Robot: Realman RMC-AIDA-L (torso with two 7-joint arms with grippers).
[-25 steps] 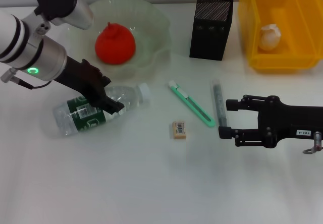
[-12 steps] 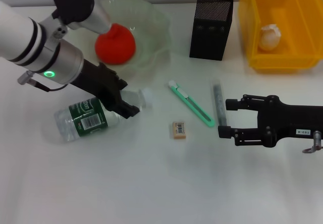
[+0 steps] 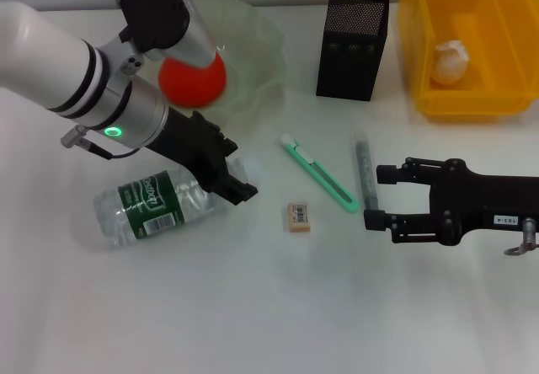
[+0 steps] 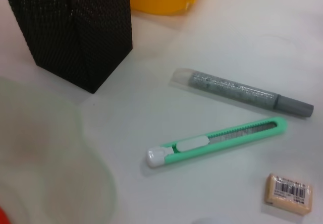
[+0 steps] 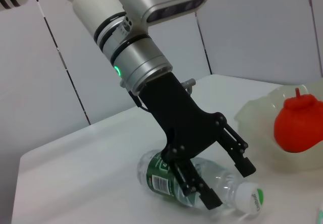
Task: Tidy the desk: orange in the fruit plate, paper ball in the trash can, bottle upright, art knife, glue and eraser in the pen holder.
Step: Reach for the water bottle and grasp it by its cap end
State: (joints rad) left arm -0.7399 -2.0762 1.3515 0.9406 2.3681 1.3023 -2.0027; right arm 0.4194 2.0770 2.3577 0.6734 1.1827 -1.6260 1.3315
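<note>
As left gripper (image 3: pixel 229 182) has slid from label to neck, you note: fingers spread, straddling small clear green-labelled plastic bottle (image 3: pixel 156 205), lying at 8 o'clock on desk; not clamped. Right gripper (image 3: pixel 376 196) open, idle at 3 o'clock.

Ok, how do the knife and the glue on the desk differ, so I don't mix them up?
The knife is flat and mint-green with a white end and a slider; the glue is a round grey stick with a clear cap end. In the head view the knife lies diagonally, while the glue lies nearly straight, pointing away from the robot and closer to the right tool. Both are slim, similar in length, and lie flat on the desk.
</note>
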